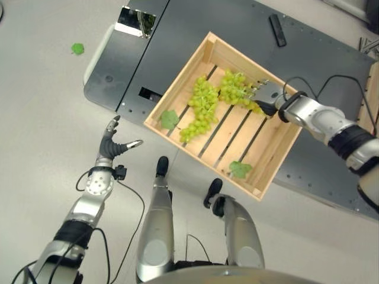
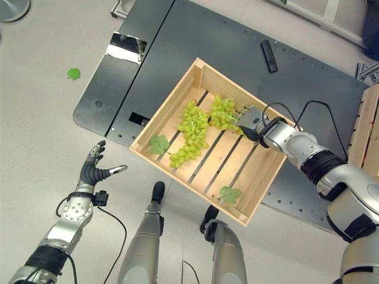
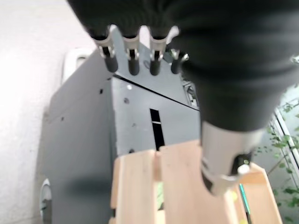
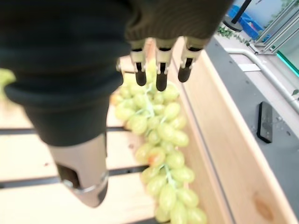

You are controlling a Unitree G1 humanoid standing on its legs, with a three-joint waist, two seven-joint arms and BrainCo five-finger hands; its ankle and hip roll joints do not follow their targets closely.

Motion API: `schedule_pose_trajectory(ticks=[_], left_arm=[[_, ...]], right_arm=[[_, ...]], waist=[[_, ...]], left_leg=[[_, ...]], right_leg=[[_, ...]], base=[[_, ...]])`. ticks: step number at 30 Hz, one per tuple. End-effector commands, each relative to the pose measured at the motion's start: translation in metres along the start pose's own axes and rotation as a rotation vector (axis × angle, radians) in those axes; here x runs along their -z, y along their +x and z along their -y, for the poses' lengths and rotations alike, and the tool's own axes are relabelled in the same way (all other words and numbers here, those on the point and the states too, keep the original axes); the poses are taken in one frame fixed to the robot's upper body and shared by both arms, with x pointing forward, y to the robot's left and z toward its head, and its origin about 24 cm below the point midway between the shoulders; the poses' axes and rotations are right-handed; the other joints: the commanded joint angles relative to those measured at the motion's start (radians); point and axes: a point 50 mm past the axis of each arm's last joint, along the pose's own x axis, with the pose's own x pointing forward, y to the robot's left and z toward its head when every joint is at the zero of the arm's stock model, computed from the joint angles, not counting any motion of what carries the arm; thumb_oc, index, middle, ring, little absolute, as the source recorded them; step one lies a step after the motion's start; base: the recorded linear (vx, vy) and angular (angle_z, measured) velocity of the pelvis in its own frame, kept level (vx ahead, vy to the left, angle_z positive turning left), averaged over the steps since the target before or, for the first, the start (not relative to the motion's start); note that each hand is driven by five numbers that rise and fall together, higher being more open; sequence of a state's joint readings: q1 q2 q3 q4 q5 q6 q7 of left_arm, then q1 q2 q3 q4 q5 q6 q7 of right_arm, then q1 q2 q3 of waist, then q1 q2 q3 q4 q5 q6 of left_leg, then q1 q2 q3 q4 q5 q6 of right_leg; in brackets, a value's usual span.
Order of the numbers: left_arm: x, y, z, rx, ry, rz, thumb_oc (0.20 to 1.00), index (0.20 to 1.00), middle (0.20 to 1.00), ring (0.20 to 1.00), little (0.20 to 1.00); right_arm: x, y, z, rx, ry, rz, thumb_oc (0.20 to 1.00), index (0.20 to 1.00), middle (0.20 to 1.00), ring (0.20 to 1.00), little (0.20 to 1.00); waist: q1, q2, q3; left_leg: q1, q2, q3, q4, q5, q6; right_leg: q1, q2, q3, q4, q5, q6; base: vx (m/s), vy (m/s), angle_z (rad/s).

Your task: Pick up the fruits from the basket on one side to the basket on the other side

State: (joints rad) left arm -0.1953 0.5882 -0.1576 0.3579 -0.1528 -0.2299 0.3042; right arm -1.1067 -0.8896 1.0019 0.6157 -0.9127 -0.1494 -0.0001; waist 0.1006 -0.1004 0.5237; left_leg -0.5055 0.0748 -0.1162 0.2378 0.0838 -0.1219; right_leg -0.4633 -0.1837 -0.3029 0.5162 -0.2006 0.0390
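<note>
Two bunches of green grapes lie inside a shallow slatted crate of pale wood (image 2: 172, 112), which rests on a dark grey metal platform (image 2: 237, 41). The longer bunch (image 2: 190, 133) runs along the slats toward the crate's near-left wall; the shorter bunch (image 2: 223, 113) lies beside it, toward the far wall. Two green leaves sit on the slats, one (image 2: 159, 144) near the left corner and one (image 2: 229, 193) near the front wall. A third green leaf (image 2: 73, 73) lies on the light floor, well apart. A flat black bar-shaped object (image 2: 269, 55) rests on the platform beyond the crate; no legible writing shows on anything.

The right hand (image 2: 249, 121) reaches into the crate, fingers straight above the shorter bunch, grasping nothing. The left hand (image 2: 92, 170) hovers over the floor left of the crate, fingers spread, empty.
</note>
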Motion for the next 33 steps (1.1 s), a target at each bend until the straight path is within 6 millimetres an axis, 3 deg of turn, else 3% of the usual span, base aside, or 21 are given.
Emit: schedule_pose_trajectory(ticks=[1,16,21,33], left_arm=[[-0.025,0.004,-0.012,-0.085,-0.082,0.121,1.000,1.000,1.000,1.000,1.000],[-0.027,0.005,-0.011,-0.086,-0.110,0.125,1.000,1.000,1.000,1.000,1.000],[-0.028,0.005,-0.007,-0.082,-0.125,0.130,1.000,1.000,1.000,1.000,1.000],[-0.030,0.006,-0.003,-0.058,-0.135,0.138,1.000,1.000,1.000,1.000,1.000]], right_arm=[[0.020,-0.003,0.019,0.052,-0.077,-0.063,1.000,1.000,1.000,1.000,1.000],[-0.022,0.021,0.048,0.167,-0.042,0.045,1.000,1.000,1.000,1.000,1.000],[-0.041,0.032,0.075,0.253,-0.040,0.078,1.000,1.000,1.000,1.000,1.000],[-0.057,0.035,0.122,0.372,-0.045,0.154,1.000,1.000,1.000,1.000,1.000]], waist=[[-0.010,-0.013,-0.004],[0.017,-0.038,-0.004],[0.035,-0.031,-0.004],[0.055,-0.038,-0.004]], left_leg=[[-0.009,0.004,-0.006,0.135,-0.123,0.016],[-0.050,0.009,-0.036,0.086,-0.104,0.008],[-0.051,0.009,-0.046,0.046,-0.087,0.007],[-0.024,0.015,-0.068,-0.042,-0.043,-0.005]], right_leg=[[-0.014,0.020,0.001,-0.035,0.011,0.042],[-0.051,0.026,-0.029,-0.051,0.001,0.035],[-0.062,0.027,-0.042,-0.064,0.007,0.035],[-0.045,0.035,-0.072,-0.115,0.026,0.037]], base=[[-0.01,-0.070,0.03],[0.00,-0.056,0.08],[0.00,-0.007,0.00],[0.01,-0.017,0.06]])
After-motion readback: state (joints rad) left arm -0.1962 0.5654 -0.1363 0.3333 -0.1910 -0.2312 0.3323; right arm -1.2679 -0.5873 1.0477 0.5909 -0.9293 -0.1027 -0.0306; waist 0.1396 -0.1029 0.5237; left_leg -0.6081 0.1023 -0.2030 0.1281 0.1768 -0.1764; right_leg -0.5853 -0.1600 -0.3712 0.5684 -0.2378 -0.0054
